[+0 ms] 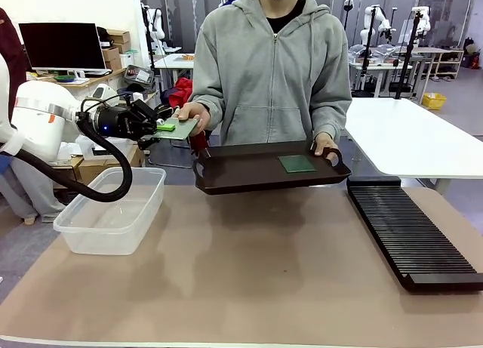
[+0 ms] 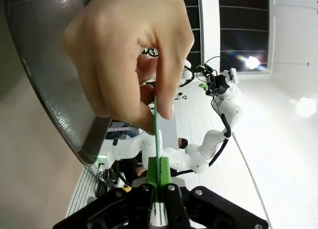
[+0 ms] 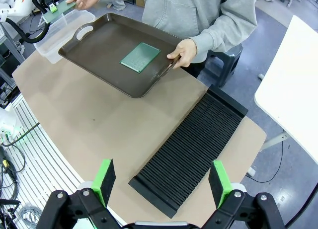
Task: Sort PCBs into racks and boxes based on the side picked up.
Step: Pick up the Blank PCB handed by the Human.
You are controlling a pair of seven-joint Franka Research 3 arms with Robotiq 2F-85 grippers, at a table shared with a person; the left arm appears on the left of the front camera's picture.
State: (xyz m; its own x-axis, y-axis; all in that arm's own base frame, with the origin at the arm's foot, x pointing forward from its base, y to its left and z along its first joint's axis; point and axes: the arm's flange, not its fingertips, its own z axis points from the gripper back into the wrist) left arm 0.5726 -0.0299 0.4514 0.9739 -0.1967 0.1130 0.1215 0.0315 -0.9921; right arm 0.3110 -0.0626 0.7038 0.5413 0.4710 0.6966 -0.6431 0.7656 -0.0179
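A person holds out a thin green PCB (image 1: 181, 127) in one hand (image 1: 193, 114). My left gripper (image 1: 161, 127) is shut on the board's near edge, above the far end of the clear box (image 1: 113, 208). In the left wrist view the PCB (image 2: 156, 134) shows edge-on between my green pads (image 2: 151, 172), with the person's fingers (image 2: 144, 65) pinching its far part. A second PCB (image 1: 296, 164) lies flat on the dark brown tray (image 1: 226, 178) that the person's other hand holds up. My right gripper (image 3: 161, 182) is open, high above the black rack (image 3: 191, 147).
The rack (image 1: 411, 235) lies along the table's right side, the clear box at the left, and tan table surface (image 1: 249, 272) spreads between them. The tray hovers over the table's far edge. A white table (image 1: 415, 133) stands behind on the right.
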